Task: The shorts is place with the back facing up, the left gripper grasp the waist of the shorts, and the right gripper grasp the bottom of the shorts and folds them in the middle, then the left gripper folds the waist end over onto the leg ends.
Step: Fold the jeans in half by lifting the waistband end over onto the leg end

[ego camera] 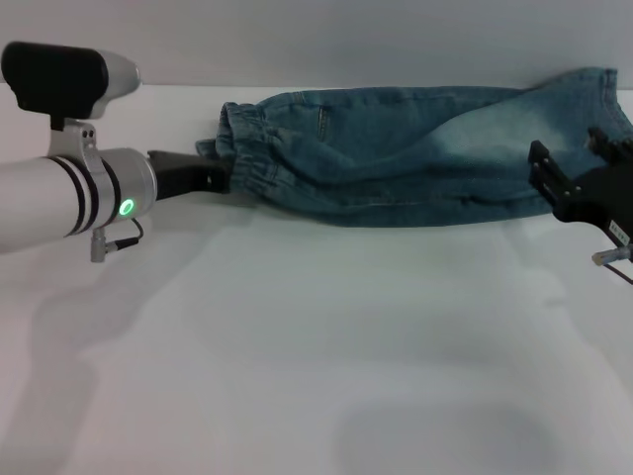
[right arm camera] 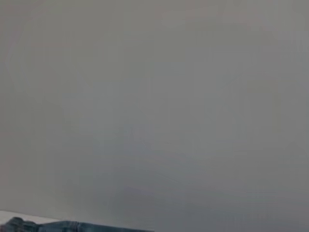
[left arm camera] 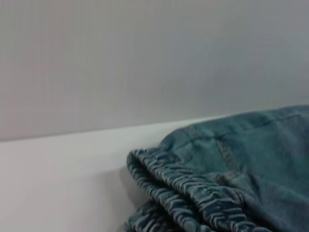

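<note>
The teal-blue denim shorts [ego camera: 415, 148] lie folded lengthwise into a long band across the far side of the white table. The ruffled elastic waist [ego camera: 247, 158] is at the left end, seen close up as waist [left arm camera: 183, 188] in the left wrist view. My left gripper [ego camera: 213, 178], on the arm with the green light, pushes into the waist edge, and its tip is hidden in the cloth. The leg ends [ego camera: 603, 84] lie at the far right. My right gripper [ego camera: 579, 163] hovers open just in front of them, holding nothing. A sliver of shorts [right arm camera: 72, 226] shows in the right wrist view.
The white table [ego camera: 297, 346] stretches wide and bare in front of the shorts. A plain grey wall [ego camera: 346, 40] rises right behind the table's far edge, close to the denim.
</note>
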{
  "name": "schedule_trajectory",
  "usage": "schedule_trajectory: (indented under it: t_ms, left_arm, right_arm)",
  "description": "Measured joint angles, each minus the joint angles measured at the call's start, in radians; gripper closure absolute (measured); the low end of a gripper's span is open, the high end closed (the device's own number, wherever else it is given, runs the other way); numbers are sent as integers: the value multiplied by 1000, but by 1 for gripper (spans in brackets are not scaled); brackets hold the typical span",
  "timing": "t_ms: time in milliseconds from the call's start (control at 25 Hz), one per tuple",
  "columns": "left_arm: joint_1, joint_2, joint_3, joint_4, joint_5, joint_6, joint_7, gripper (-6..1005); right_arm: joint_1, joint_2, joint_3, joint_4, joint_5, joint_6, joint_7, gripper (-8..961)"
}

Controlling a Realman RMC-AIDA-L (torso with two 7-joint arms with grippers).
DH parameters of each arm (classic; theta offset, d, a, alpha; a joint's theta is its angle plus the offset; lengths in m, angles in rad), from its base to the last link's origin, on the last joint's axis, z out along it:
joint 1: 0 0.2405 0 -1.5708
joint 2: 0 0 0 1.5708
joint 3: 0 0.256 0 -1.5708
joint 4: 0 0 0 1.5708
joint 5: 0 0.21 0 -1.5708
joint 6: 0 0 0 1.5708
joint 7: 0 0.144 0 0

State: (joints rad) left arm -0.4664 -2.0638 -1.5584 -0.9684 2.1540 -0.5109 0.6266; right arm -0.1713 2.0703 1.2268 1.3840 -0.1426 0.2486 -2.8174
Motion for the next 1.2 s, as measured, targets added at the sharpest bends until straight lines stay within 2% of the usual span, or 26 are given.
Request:
schedule_trajectory:
  t_ms: [120,160,200,280,440,720,760,920,1000,1200]
  left_arm:
    - [23,1,4,-47,-1,-2,0,958]
    - [67,2,8,-135,-1,-11,0,958]
    - [67,2,8,-135,-1,-11,0,958]
    - [106,2,8,-224,-1,-41,-5,958]
    - [141,2,8,-303,-1,-65,-10,958]
    - [215,2,13,-492,0,-144,-43,957]
    - [225,2,17,-515,1,-147,-46,957]
    - [235,2,19,-533,1,-148,-49,957]
    - [280,3,30,-630,-1,-161,-51,957]
    - [318,4,37,-714,-3,-186,-61,961]
  right_arm:
    - [19,2,4,-24,0,0,0,350]
    - [26,2,5,-31,0,0,0,350]
    - [34,2,6,-39,0,0,0,350]
    - [49,2,12,-55,0,0,0,350]
    - [95,4,32,-104,1,0,-1,350]
    - [216,7,65,-233,10,0,2,350]
    - [254,7,75,-280,18,0,3,350]
    - [308,7,84,-345,45,0,5,350]
    - [358,7,82,-401,71,1,7,350]
    - [411,7,75,-449,76,7,28,350]
